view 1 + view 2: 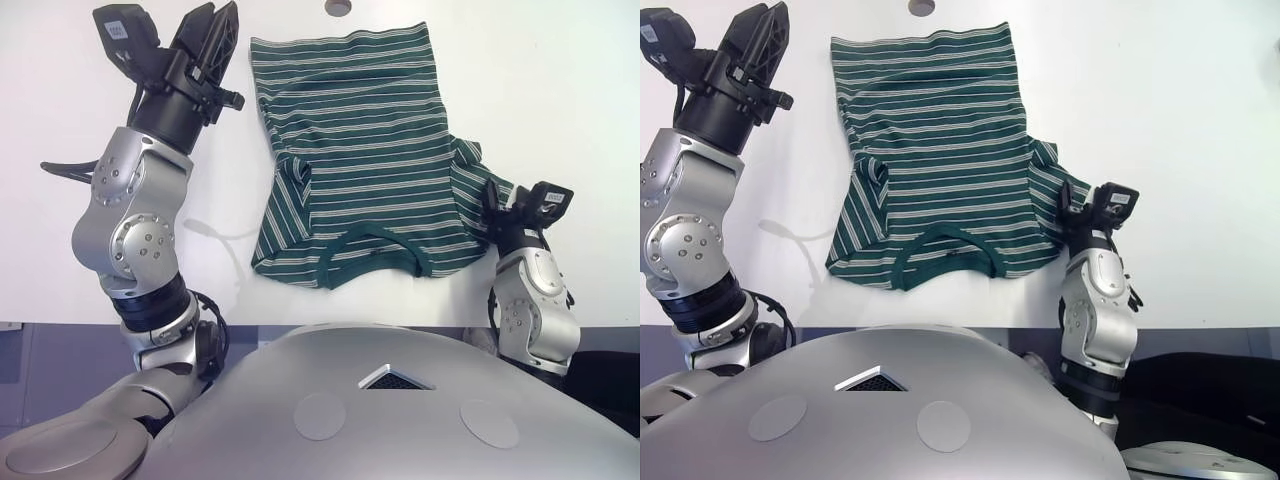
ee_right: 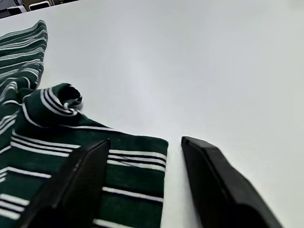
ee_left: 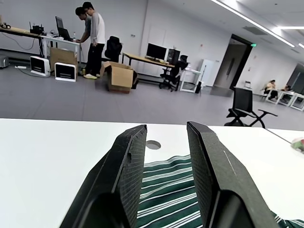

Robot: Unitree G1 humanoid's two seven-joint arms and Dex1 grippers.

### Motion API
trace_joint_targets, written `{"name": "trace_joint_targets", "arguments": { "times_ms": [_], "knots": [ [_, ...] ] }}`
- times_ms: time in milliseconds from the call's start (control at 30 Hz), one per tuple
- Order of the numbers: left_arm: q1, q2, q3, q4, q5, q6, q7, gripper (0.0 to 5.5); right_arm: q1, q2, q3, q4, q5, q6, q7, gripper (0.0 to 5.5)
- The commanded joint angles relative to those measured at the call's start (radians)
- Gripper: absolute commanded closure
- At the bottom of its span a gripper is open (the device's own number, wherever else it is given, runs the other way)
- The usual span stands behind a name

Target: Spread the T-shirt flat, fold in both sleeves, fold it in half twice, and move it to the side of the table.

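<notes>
Head views first: the green-and-white striped T-shirt [image 1: 365, 150] lies on the white counter [image 1: 570, 90], collar toward the robot, hem near a small round cable hole [image 1: 339, 7]. The sleeve on the robot's left looks tucked in over the body, while the right-hand sleeve [image 1: 478, 180] juts out. The right gripper [image 1: 503, 205] sits at that sleeve. The left gripper [image 1: 218, 18] is raised beside the far hem corner.

Left wrist view: its fingers stand apart with nothing between them, and the shirt is below.

Right wrist view: the right gripper [image 2: 145, 142] is part open, closing, and empty, one finger over the cuff, the other over bare counter.

The sleeve fold looks next. Pinch both cuff layers, lift low, and carry the sleeve inward without dragging the body.
</notes>
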Motion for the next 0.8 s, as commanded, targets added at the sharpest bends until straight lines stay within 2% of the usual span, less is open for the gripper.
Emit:
{"name": "trace_joint_targets", "arguments": {
  "times_ms": [33, 400, 500, 800],
  "knots": [
    [-0.016, 0.019, -0.002, 0.026, 0.008, -0.016, -0.003, 3.94, 0.025, 0.037, 0.018, 0.008, 0.013, 0.035, -0.015, 3.42],
    [-0.007, 0.040, -0.007, 0.054, 0.008, -0.046, -0.018, 3.94, 0.036, 0.059, 0.018, 0.000, -0.030, -0.027, -0.053, 5.48],
    [-0.004, 0.042, -0.009, 0.058, 0.009, -0.049, -0.018, 3.94, 0.034, 0.051, 0.032, -0.013, -0.047, -0.055, -0.050, 5.48],
    [0.024, 0.042, -0.025, 0.061, 0.020, -0.076, -0.023, 3.94, 0.033, -0.051, 0.225, -0.189, 0.028, -0.052, 0.180, 5.48]
  ]
}}
